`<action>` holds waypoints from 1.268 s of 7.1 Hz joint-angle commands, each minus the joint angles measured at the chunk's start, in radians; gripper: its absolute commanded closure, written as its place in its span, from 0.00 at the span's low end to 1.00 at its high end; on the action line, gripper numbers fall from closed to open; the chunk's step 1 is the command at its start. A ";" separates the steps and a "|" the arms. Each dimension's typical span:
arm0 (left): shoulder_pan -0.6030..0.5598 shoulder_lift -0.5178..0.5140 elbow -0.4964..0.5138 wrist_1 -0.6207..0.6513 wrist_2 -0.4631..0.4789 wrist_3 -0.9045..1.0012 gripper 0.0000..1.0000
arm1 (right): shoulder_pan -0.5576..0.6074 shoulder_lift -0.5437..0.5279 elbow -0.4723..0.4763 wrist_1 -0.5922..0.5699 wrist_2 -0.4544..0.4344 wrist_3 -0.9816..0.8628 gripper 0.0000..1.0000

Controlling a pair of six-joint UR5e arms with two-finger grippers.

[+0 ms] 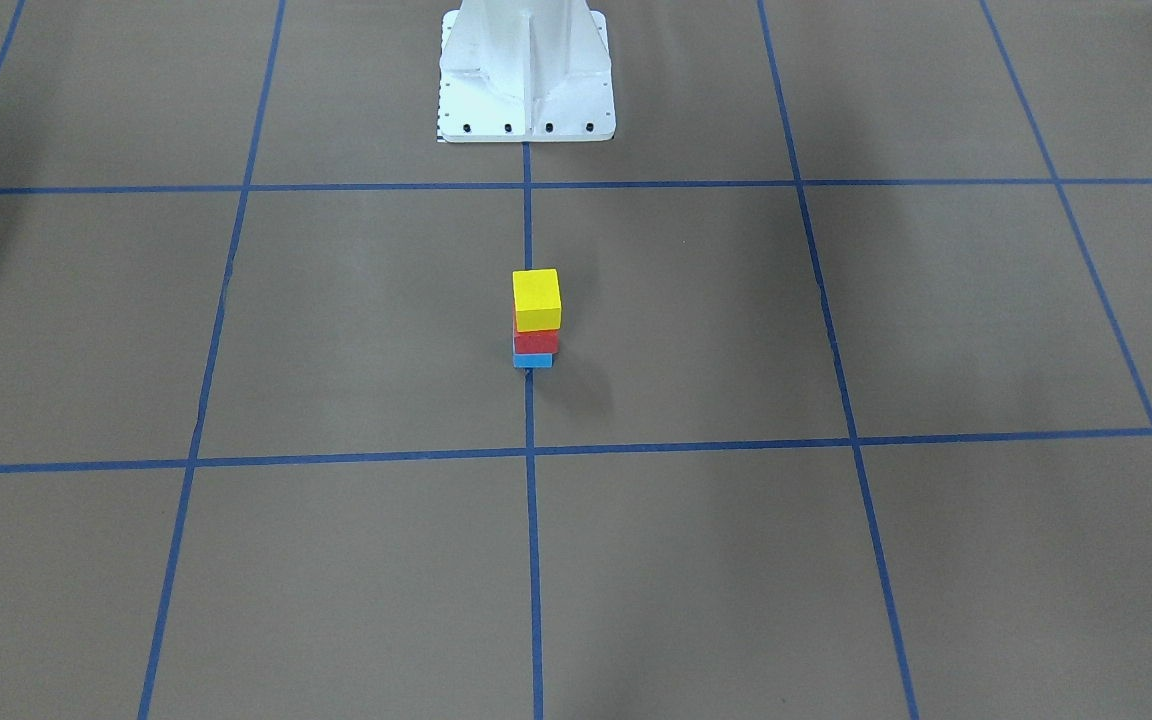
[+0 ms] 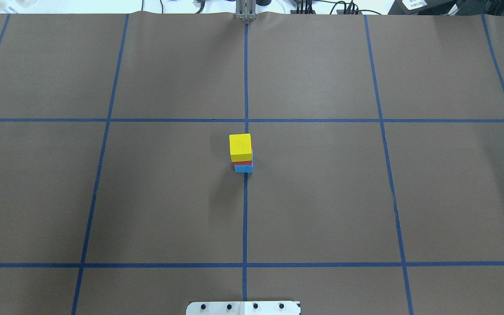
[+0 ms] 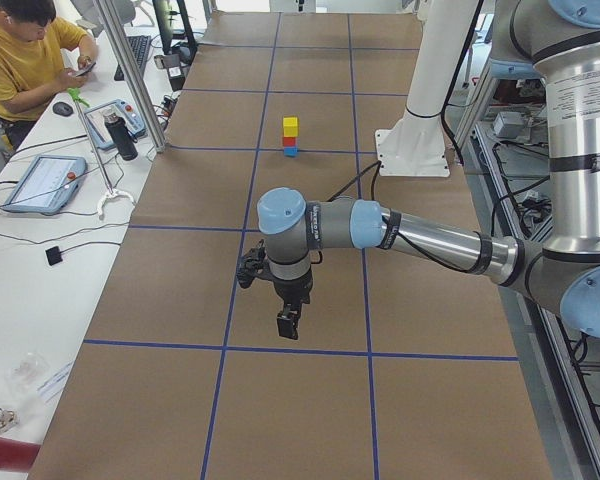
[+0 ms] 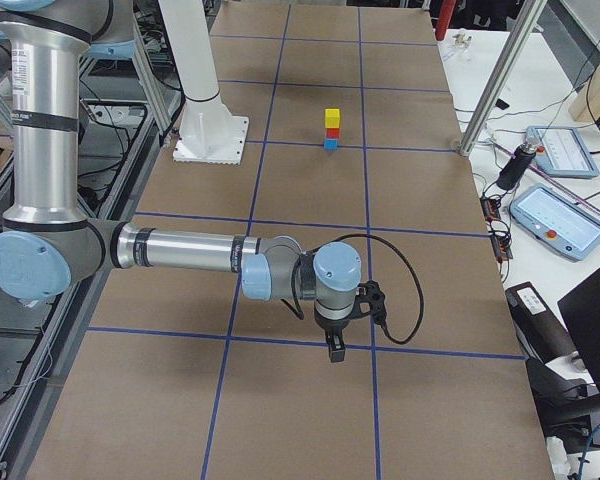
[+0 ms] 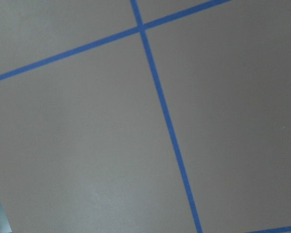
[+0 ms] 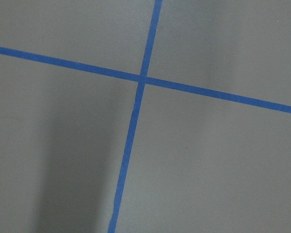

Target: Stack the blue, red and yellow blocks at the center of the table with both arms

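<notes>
The blue block (image 1: 532, 361) sat on the table (image 1: 836, 560) at its centre, on the tape line (image 1: 533, 560), with the red block (image 1: 535, 341) on it and the yellow block (image 1: 536, 298) on top, so the stack was judged complete. The left gripper (image 3: 289, 323) and right gripper (image 4: 336, 347) hung well apart from it (only the side views showed them, so whether their fingers were apart or together could not be told). Any parking move called for paths away from the centre, since the yellow block appeared slightly offset toward the robot's left.

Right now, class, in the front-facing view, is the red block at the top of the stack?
No, the yellow block sits on top, with the red block beneath it.
</notes>
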 commanded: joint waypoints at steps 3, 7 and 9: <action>-0.061 0.060 0.052 -0.153 -0.139 0.000 0.00 | 0.000 0.001 0.003 0.002 0.000 0.000 0.00; -0.060 0.038 0.092 -0.185 -0.135 0.003 0.00 | 0.000 -0.006 -0.026 0.097 0.000 0.002 0.00; -0.060 0.040 0.094 -0.217 -0.135 0.006 0.00 | 0.000 -0.006 -0.023 0.166 0.006 0.005 0.00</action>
